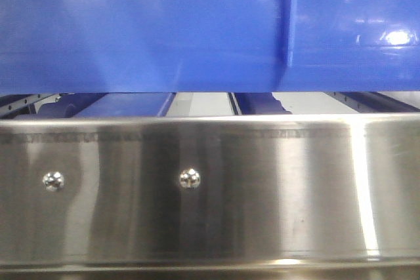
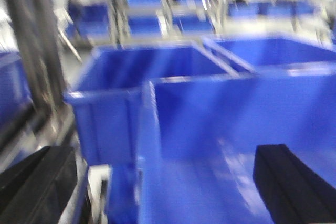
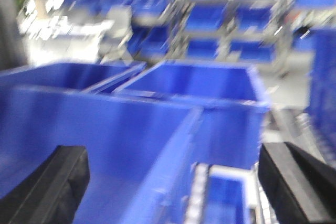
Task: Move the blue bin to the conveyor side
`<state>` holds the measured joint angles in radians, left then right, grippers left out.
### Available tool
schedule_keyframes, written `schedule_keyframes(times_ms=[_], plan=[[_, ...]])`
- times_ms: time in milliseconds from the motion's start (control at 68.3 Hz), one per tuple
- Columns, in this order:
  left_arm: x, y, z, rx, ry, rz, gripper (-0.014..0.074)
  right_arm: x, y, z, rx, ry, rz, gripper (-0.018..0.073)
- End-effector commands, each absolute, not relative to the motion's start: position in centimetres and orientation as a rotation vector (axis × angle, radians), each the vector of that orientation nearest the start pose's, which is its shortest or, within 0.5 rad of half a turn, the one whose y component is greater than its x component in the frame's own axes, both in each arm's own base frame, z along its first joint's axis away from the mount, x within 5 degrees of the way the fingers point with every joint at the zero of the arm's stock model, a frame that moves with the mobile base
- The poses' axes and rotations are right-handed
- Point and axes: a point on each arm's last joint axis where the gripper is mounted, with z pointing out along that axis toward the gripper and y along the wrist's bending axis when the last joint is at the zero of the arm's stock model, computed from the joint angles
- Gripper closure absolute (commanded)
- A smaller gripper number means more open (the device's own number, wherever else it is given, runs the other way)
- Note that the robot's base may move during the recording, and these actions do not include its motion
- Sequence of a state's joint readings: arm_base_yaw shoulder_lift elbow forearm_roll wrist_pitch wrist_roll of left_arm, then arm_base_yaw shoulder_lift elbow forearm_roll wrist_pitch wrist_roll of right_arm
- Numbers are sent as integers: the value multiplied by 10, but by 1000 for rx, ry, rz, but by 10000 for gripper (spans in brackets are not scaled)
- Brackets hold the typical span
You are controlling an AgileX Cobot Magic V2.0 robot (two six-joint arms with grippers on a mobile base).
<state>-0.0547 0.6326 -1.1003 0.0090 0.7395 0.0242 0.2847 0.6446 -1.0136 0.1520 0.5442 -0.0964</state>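
Note:
The blue bin [image 1: 144, 27] fills the top half of the front view, with one vertical rib at the right. In the blurred left wrist view my left gripper [image 2: 163, 192] is open. Its black fingers [image 2: 31, 187] stand wide apart on either side of the bin's left wall [image 2: 149, 129]. In the right wrist view my right gripper [image 3: 173, 192] is open too. Its fingers [image 3: 47, 187] straddle the bin's right wall [image 3: 178, 150] without touching it. The dark conveyor surface is out of view.
A stainless steel rail [image 1: 210, 188] with two rivets runs across just below the bin. Two more blue bins [image 2: 152, 66] [image 3: 210, 85] stand right behind it. Racks of blue bins [image 3: 226, 19] line the background. A metal frame [image 3: 310, 129] stands at the left.

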Motion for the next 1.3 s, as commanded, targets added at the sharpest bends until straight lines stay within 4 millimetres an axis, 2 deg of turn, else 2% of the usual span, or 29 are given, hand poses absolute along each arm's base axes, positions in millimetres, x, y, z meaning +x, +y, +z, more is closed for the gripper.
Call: schedule_keyframes(times_ms=[0, 176, 366, 556, 703, 835, 996, 1288], plan=[[96, -7, 469, 81, 1814, -43, 7, 109, 43, 463, -310, 1688, 313, 10], [130, -11, 482, 48, 1992, -75, 7, 135, 57, 487, -390, 1873, 325, 10], [172, -14, 491, 48, 2149, -70, 27, 170, 71, 504, -384, 2128, 356, 10], [215, -18, 497, 49, 2235, -66, 27, 207, 79, 519, -301, 2158, 338, 10], [243, -18, 491, 43, 2274, -60, 27, 226, 79, 511, -216, 2202, 283, 10], [262, -10, 477, 1, 2326, -39, 27, 239, 81, 493, -213, 2270, 241, 10], [264, 1, 476, -24, 2331, -15, 27, 254, 87, 462, -201, 2384, 232, 10], [275, 3, 467, -15, 2365, -6, 27, 279, 96, 439, -188, 2470, 232, 10]])
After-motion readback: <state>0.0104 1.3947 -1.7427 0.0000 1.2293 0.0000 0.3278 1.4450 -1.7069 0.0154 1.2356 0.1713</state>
